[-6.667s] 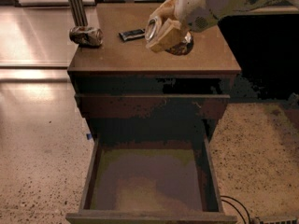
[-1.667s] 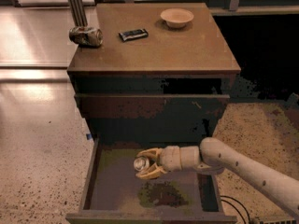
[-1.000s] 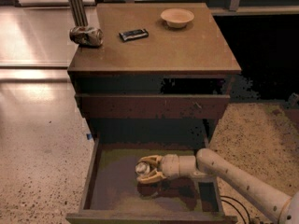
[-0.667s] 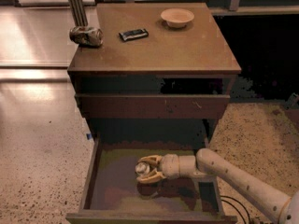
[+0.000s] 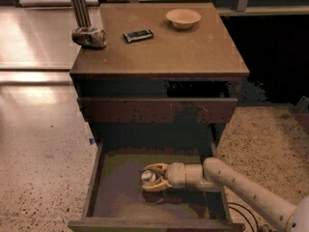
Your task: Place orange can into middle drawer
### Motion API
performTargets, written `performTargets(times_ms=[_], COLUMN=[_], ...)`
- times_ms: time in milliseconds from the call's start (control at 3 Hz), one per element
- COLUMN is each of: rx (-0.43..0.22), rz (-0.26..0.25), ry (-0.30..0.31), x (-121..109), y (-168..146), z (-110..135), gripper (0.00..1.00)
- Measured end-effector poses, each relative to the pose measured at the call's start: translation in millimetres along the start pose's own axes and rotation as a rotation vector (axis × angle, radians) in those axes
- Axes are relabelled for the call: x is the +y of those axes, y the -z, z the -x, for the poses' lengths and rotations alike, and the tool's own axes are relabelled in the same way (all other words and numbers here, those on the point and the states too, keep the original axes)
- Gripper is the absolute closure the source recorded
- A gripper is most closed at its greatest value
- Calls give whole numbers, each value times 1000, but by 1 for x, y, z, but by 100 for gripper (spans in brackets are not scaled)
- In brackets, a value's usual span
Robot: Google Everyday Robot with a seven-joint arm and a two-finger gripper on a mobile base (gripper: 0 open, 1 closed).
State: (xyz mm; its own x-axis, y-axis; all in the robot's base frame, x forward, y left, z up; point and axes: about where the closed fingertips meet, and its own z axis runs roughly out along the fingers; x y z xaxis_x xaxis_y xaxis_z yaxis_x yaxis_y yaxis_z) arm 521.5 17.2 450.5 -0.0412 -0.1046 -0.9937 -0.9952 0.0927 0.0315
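The orange can (image 5: 147,177) is upright, silver end facing up, low inside the open middle drawer (image 5: 94,178), just above its olive-brown floor. My gripper (image 5: 153,177) reaches in from the right. Its tan fingers (image 5: 155,167) close around the can from both sides. The arm runs off toward the lower right corner. Whether the can touches the floor is hard to tell.
On the cabinet top (image 5: 193,52) sit a dented silvery-grey can (image 5: 89,36), a black flat object (image 5: 138,35) and a tan bowl (image 5: 183,18). A reddish-brown drawer front (image 5: 157,109) is above the open drawer. A metal pole (image 5: 77,4) stands at the back left.
The gripper carried the can from above the cabinet top down into the open drawer. Over the last second it has sunk slightly and otherwise stayed still.
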Motion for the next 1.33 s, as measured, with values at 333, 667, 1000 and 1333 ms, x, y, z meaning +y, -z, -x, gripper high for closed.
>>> performTargets(times_ms=[333,667,1000,1333], rx=[0,0,0,0], rz=[0,0,0,0], ry=[-1,-1,-1,-1], x=[0,0,0,0], y=[0,0,0,0], z=[0,0,0,0], gripper=[82,58,35,12])
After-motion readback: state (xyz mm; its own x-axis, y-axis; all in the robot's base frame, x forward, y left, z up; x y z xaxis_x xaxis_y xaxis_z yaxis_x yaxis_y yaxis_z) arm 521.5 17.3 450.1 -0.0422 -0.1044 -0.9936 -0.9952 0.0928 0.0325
